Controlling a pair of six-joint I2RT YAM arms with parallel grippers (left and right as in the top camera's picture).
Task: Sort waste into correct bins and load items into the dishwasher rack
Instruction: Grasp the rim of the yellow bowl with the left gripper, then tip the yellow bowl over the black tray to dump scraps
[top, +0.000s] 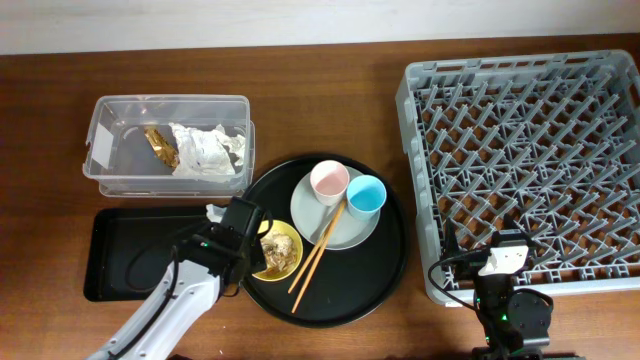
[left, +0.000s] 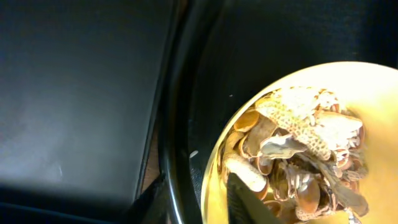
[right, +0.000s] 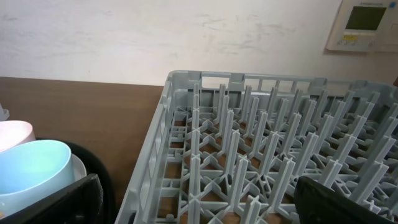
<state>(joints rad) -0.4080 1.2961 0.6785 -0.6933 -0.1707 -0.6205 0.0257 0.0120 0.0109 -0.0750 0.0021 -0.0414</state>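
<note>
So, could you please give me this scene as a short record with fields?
clear box: holds napkin and wrapper
black rectangular tray: nothing visible in it
round tray: carries plate and yellow bowl
cups: pink cup and blue cup, on the plate
chopsticks: run from plate onto round tray
food scraps: in the yellow bowl
rack: no dishes visible
left gripper: open, astride the bowl's rim
right gripper: open, above the rack
</note>
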